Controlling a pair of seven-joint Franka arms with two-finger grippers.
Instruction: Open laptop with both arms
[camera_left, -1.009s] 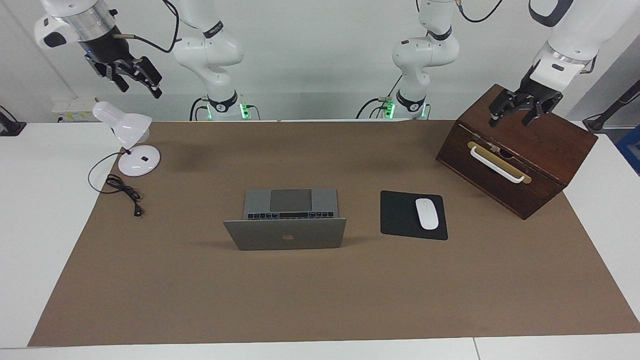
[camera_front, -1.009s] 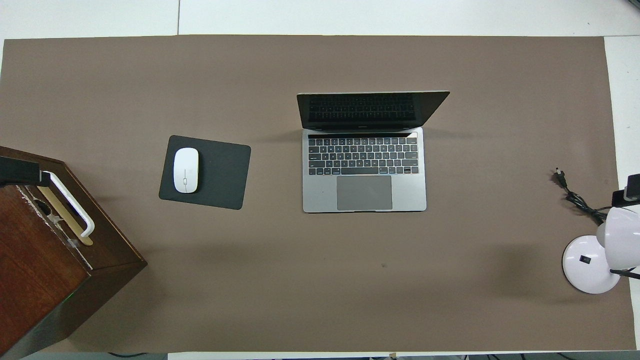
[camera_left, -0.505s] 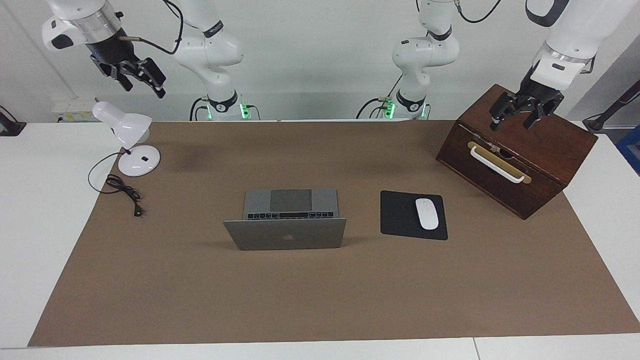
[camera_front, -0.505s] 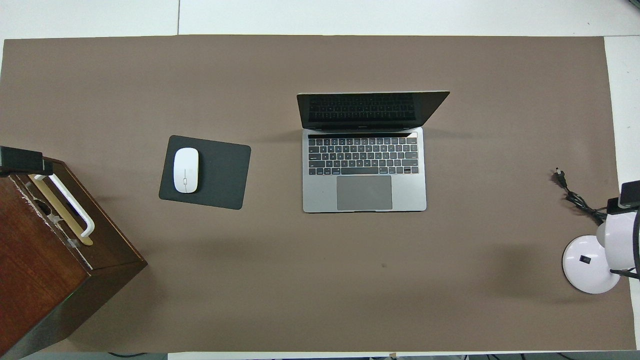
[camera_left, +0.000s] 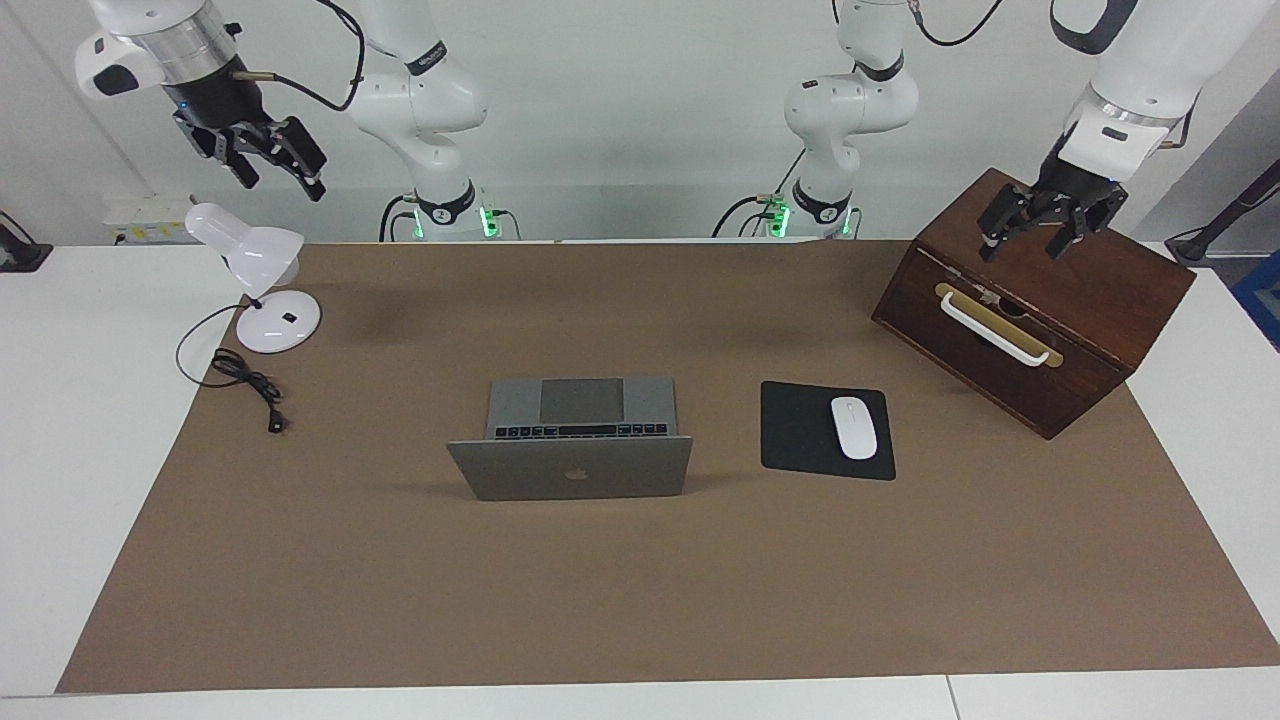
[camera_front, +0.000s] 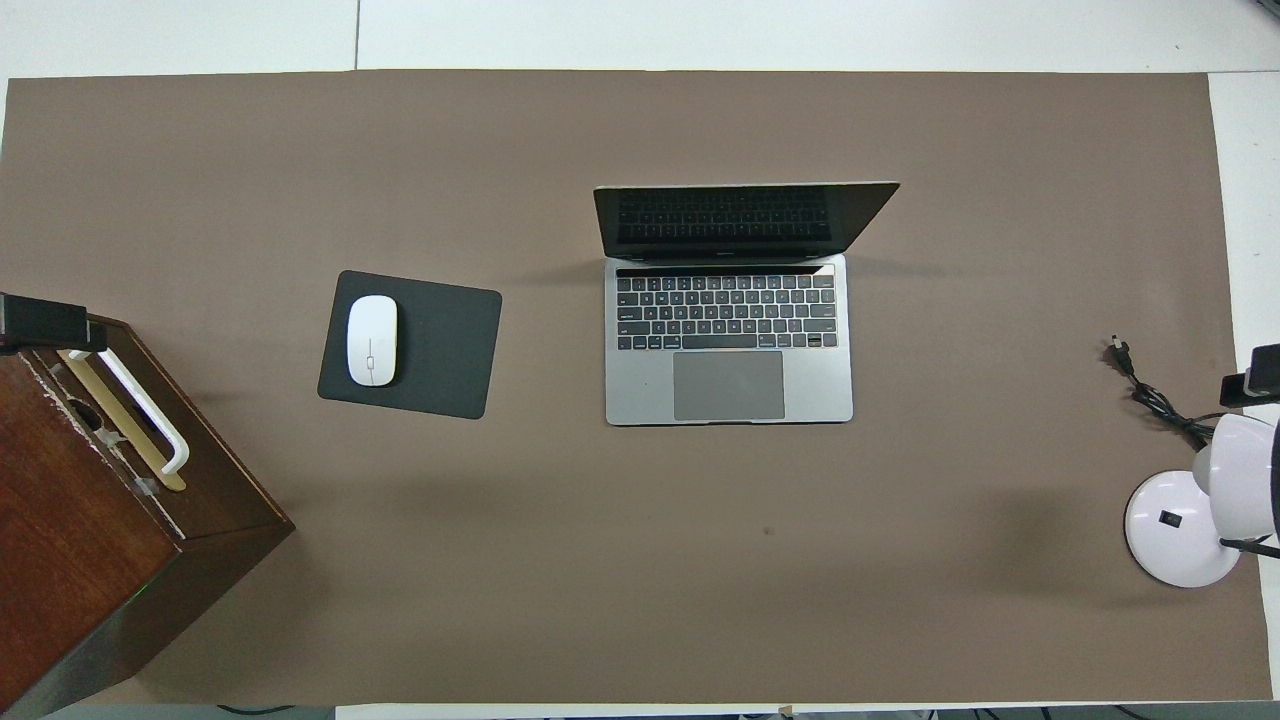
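A silver-grey laptop (camera_front: 729, 340) with black keys sits on a plain brown mat (camera_front: 640, 560), alongside a white mouse (camera_front: 372, 340) on a black pad (camera_front: 440, 345), a dark reddish-brown wooden box (camera_left: 1040, 300) and a white lamp (camera_left: 262, 270).

Overhead view: the wooden box (camera_front: 90, 520) is cut off by the frame's edge at the left arm's end of the table, so only part of its top shows. Of the left gripper (camera_front: 40, 325) only a dark tip enters at that edge; of the right gripper (camera_front: 1258, 378) only a tip shows above the desk lamp (camera_front: 1200, 505), whose head is partly cropped. Facing view: the raised lid of the laptop (camera_left: 570, 467) hides the screen and part of the keyboard; both arms' upper links run past the top edge.
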